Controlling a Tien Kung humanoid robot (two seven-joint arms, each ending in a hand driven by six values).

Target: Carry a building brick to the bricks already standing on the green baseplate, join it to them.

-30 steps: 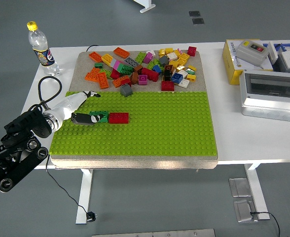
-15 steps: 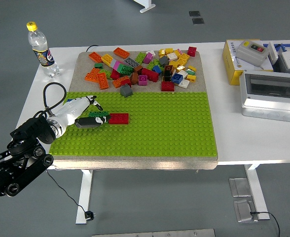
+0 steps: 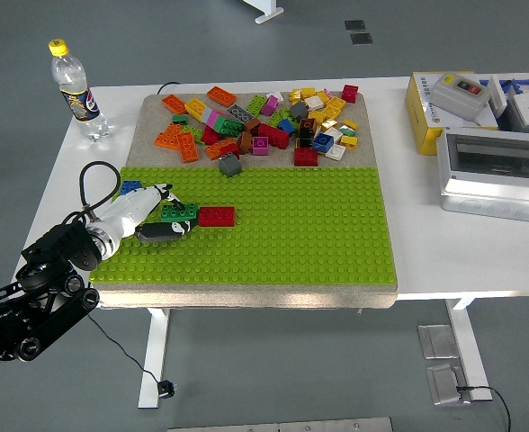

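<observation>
The left hand (image 3: 152, 216) is seen over the green baseplate (image 3: 273, 243), at the plate's 9 o'clock side, w/ the black arm (image 3: 31, 297) entering from the lower-left corner. A dark green brick (image 3: 180, 211) is pinched between the curled fingers (image 3: 161, 229) & the thumb side of the hand; the grip is closed on it, though how many fingers touch it can't be told at this res. The green brick is held just at 9 o'clock of the red brick (image 3: 217, 215), which is seated on the baseplate; the two appear to be touching or nearly so, but whether the studs are engaged can't be told. A small blue piece (image 3: 131, 188) is seen at approx. 11 o'clock of the hand, near the plate's left edge.

The loose brick pile (image 3: 260, 121) is spread over the tan mat (image 3: 152, 117) at 12 o'clock of the baseplate, w/ a grey brick (image 3: 230, 165) lying apart, right at the mat/plate border. A plastic bottle (image 3: 74, 88) w/ a yellow cap is stood upright at the table's (image 3: 408, 252) far-left corner. At 3 o'clock, well apart from the plate, a grey electrical box (image 3: 494, 171) & a yellow box (image 3: 431, 112) are set. The right hand isn't in view.
</observation>
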